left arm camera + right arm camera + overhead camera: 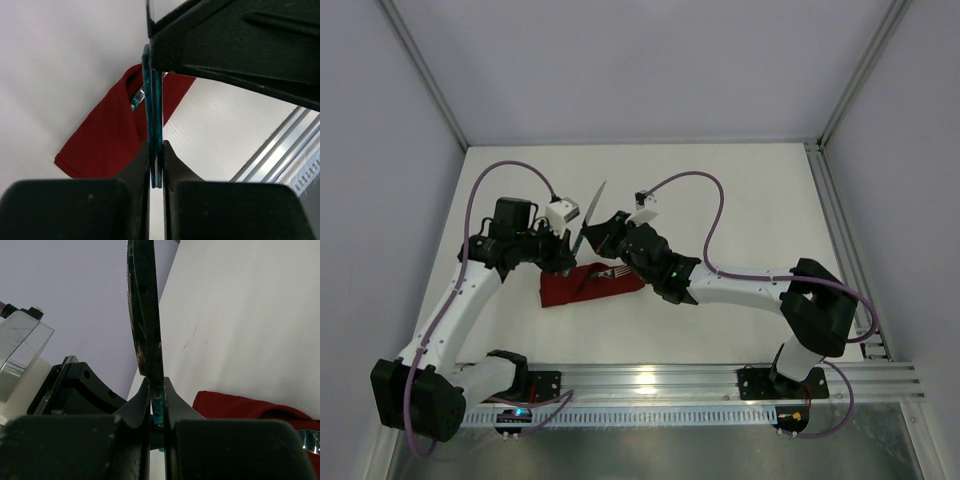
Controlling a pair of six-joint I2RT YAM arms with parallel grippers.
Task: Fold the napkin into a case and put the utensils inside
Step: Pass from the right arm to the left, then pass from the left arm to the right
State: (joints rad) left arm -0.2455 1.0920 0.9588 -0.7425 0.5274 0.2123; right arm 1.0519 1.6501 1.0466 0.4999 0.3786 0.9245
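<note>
While the case (570,290) holds the fork (613,271), both arms' fingers (136,167) (139,407) clamp the knife (593,206).

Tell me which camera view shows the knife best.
The top external view: it shows most of the knife, silver blade and teal handle, near the red case. The left wrist view shows only its handle edge-on; the right wrist view shows the dark blade's flat side.

White table top (750,200), matte, even diffuse light, faint glare on the aluminium rail (650,380) along the near edge. Plain pale grey-lilac walls (620,60) on three sides, silver frame struts (428,80) in the back corners.
</note>
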